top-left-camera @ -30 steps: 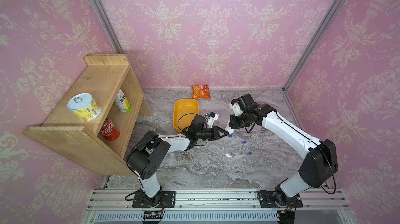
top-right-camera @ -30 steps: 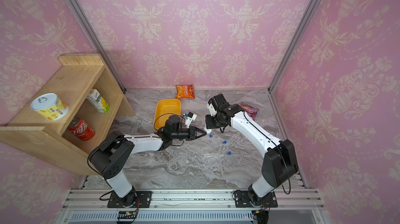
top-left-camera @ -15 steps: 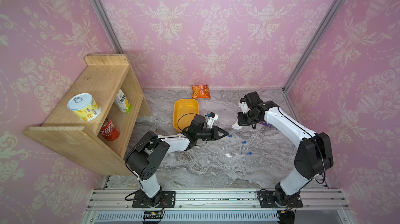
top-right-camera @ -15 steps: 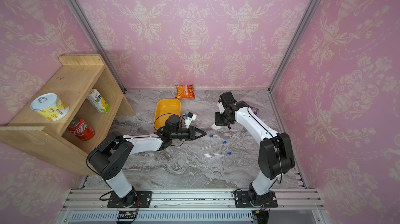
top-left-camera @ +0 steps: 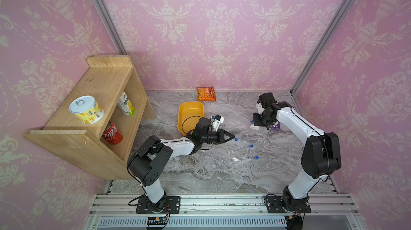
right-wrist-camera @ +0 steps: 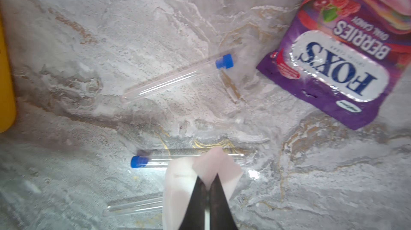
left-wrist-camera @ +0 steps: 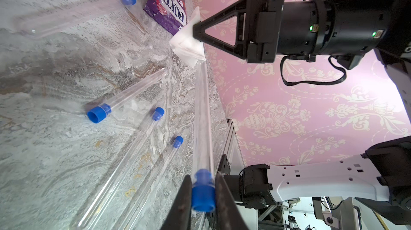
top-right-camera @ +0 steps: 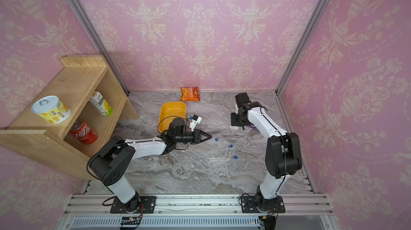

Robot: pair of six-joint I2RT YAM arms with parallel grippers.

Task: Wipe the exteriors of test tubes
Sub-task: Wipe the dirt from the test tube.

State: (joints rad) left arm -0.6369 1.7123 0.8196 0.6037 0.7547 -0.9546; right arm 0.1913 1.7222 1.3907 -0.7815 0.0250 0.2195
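The test tubes (left-wrist-camera: 131, 92) look clear and glossy, the wipe (left-wrist-camera: 188, 44) soft paper, the tabletop (left-wrist-camera: 44, 162) matt marbled.

A robot test booth: wallpapered panels (top-left-camera: 218, 28), marble-print tabletop (top-left-camera: 211, 173), arms (top-left-camera: 178, 146) bolted to an aluminium rail (top-left-camera: 222, 200).

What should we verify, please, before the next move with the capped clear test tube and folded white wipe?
1. Left gripper clamped on the blue cap of the held clear tube: ok.
2. Right gripper shut on the folded white wipe: ok.
3. Wipe meeting that tube's far tip: ok.
4. Four loose capped tubes flat on the grey marble table: ok.
5. Held tube's exterior clean: cannot tell.
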